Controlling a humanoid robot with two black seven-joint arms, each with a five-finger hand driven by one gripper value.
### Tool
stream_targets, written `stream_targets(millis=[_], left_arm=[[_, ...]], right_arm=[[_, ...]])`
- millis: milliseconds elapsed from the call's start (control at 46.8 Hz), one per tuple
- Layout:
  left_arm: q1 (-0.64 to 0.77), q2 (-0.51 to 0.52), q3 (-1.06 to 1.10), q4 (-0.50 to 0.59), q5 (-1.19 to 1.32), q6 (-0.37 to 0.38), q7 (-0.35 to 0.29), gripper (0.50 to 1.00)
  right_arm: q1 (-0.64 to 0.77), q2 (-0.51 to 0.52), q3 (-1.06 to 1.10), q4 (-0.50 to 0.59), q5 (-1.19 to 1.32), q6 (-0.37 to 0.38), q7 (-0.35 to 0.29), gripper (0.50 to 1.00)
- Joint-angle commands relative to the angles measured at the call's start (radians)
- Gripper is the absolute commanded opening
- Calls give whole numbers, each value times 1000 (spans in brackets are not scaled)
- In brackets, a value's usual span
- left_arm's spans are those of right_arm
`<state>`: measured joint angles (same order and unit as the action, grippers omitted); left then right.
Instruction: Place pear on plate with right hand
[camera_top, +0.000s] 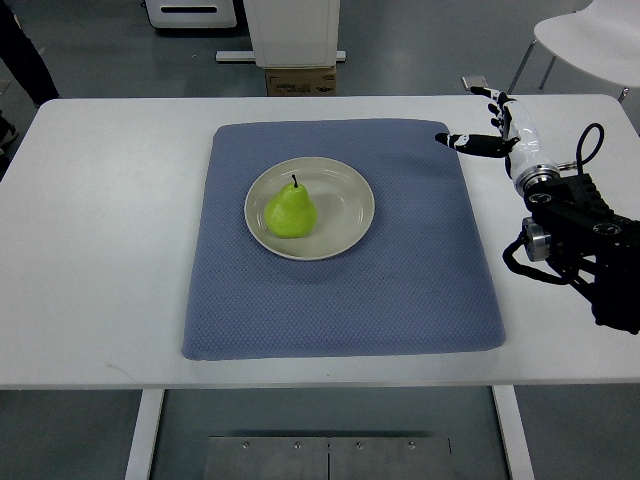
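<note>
A: Status on the pear job?

B: Going big to small. One white surface (100, 250) is carrying everything. One blue mat (400, 280) is lying flat on it. One plate (350, 205) is sitting on the mat, left of its centre. One pear (291, 211) is resting on the plate's left half, stem pointing up. So I'm judging the placing done.

A: And your robot hand?

B: My right robot hand (492, 125) is hanging off the mat's far right corner, well apart from the plate. Its fingers are spread and gripping nothing; one is pointing left over the mat edge. The left one isn't showing at all.

A: What's left to do?

B: My guess: just clearing out. Doing it well means drawing the arm back toward the right edge, keeping the fingers loose and high so they aren't dragging the mat corner and shaking the plate. The pear is standing on its base, so a jolt could be tipping it.
</note>
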<state>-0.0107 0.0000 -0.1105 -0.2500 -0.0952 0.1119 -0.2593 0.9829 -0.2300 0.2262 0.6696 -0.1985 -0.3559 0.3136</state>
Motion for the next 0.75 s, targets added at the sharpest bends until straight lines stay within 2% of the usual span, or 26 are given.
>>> stream_targets(millis=[0, 85, 256, 385, 726], left_arm=[[0, 0, 0, 0, 0, 0, 0, 1000], [0, 0, 0, 0, 0, 0, 0, 1000], [0, 0, 0, 0, 0, 0, 0, 1000], [0, 0, 0, 0, 0, 0, 0, 1000], [0, 0, 0, 0, 0, 0, 0, 1000]], right_arm=[[-12, 0, 41, -22, 59, 69, -57, 1000], [-30, 0, 103, -44, 135, 115, -94, 1000], [-82, 3, 232, -82, 185, 172, -102, 1000], [-87, 5, 246, -93, 188, 215, -105, 1000], [-89, 29, 245, -127, 188, 219, -103, 1000]])
